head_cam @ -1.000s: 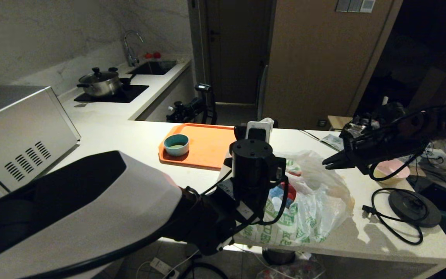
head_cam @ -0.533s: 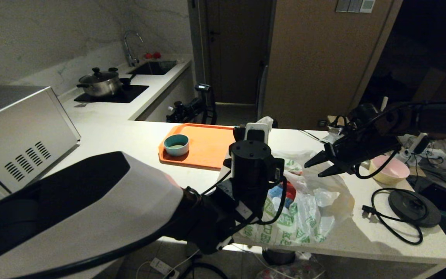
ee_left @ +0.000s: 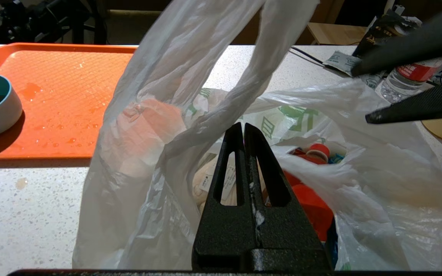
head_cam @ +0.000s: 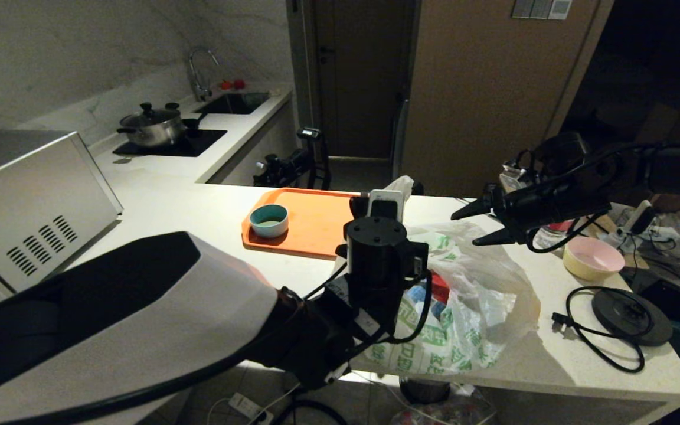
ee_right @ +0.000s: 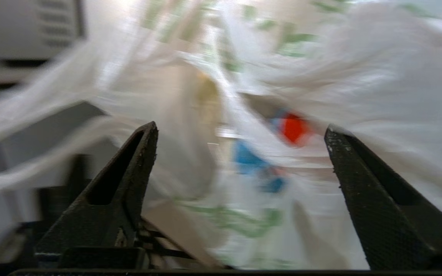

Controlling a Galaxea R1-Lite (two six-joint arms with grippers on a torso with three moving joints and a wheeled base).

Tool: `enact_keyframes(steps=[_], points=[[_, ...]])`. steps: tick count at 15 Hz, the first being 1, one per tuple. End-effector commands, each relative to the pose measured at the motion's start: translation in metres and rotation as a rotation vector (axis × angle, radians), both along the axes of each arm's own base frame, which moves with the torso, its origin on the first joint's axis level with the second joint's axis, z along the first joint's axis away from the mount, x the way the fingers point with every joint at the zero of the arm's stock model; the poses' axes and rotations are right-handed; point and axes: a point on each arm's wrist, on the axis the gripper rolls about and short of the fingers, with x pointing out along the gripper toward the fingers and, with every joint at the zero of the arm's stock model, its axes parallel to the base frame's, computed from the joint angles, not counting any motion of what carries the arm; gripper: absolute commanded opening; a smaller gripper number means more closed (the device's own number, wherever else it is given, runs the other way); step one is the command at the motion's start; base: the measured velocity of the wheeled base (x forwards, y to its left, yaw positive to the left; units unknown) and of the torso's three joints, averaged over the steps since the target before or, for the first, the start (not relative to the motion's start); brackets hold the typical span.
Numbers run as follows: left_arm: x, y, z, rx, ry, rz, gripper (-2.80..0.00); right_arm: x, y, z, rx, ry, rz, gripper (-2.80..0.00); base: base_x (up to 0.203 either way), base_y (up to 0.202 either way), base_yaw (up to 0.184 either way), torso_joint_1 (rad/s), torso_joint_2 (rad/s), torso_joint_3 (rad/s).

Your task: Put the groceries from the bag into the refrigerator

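Observation:
The white plastic bag [head_cam: 470, 319] with green characters sits near the counter's front edge. My left gripper [ee_left: 243, 126] is shut on nothing, a handle [ee_left: 221, 76] of the bag rising beside its fingers; in the head view its wrist [head_cam: 375, 260] hides the fingers. Inside the bag lie the groceries: a pale beige lump [ee_left: 205, 180], a red pack [ee_left: 313, 207] and a red-capped item [ee_left: 318, 150]. My right gripper [head_cam: 464, 229] hangs open just above the bag's far side, nothing between its fingers [ee_right: 241, 126]. The refrigerator is out of view.
An orange tray [head_cam: 322, 227] with a teal bowl [head_cam: 269, 220] lies behind the bag. A silver box with vent slots [head_cam: 33, 206] stands at the left. Right of the bag are a pink bowl [head_cam: 591, 260], a clear water bottle [ee_left: 409, 74] and a kettle base with cord [head_cam: 632, 316].
My right gripper has opened wide and swung left and upward, from beside the bag to over its far edge. The left gripper stays shut, and the bag has shifted slightly.

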Motion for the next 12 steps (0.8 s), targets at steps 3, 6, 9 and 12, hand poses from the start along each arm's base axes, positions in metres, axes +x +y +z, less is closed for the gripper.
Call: enact_keyframes(steps=[3,6,9,12], points=[[0.001,-0.001,-0.001,-0.003,-0.002,0.003,-2.80,-0.003,0.014,0.017,0.069,-0.014,-0.012,0.00,0.000,0.000,0.000,0.000,0.00,0.000],[0.001,0.000,0.000,-0.005,-0.004,0.005,-2.80,0.014,0.015,0.013,0.155,-0.057,-0.054,0.00,0.000,0.000,0.000,0.000,0.00,0.000],[0.001,0.000,0.000,-0.006,-0.004,0.005,-2.80,0.030,0.008,0.001,0.214,-0.077,-0.112,0.00,0.000,0.000,0.000,0.000,0.00,0.000],[0.001,0.000,-0.002,-0.003,-0.002,0.005,-2.80,0.034,0.010,-0.002,0.236,-0.071,-0.123,0.00,0.000,0.000,0.000,0.000,0.00,0.000]])
